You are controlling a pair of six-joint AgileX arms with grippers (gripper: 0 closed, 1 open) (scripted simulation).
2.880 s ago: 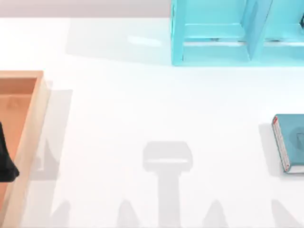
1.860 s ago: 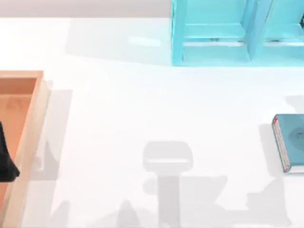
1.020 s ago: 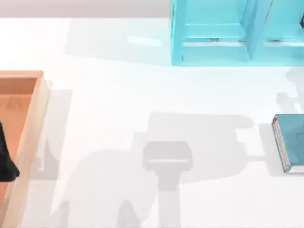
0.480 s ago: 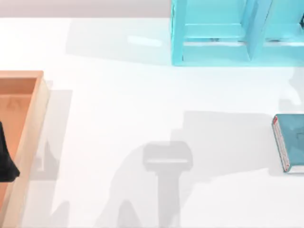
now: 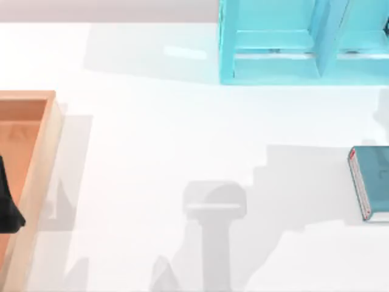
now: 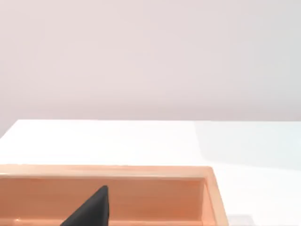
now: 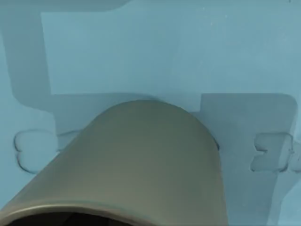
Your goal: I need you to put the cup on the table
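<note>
The cup [image 7: 141,160] is a plain olive-grey cylinder, seen very close in the right wrist view with its rim nearest the camera. Behind it lies the flat teal cover of the book [image 7: 117,47], which carries blocky shadows on both sides of the cup. In the top view the teal book [image 5: 372,182] lies at the right edge of the white table [image 5: 152,134], partly cut off by the picture. A broad arm shadow [image 5: 298,182] falls on the table just left of the book.
A light wooden tray [image 5: 42,158] stands at the left edge with a dark pointed shape [image 5: 7,207] inside it, which the left wrist view also shows as a dark shape [image 6: 91,209]. A turquoise shelf unit [image 5: 273,42] stands at the back right.
The large arm shadow on the table has swept from the front middle toward the right, up to the book. Tray, shelf and book have not moved.
</note>
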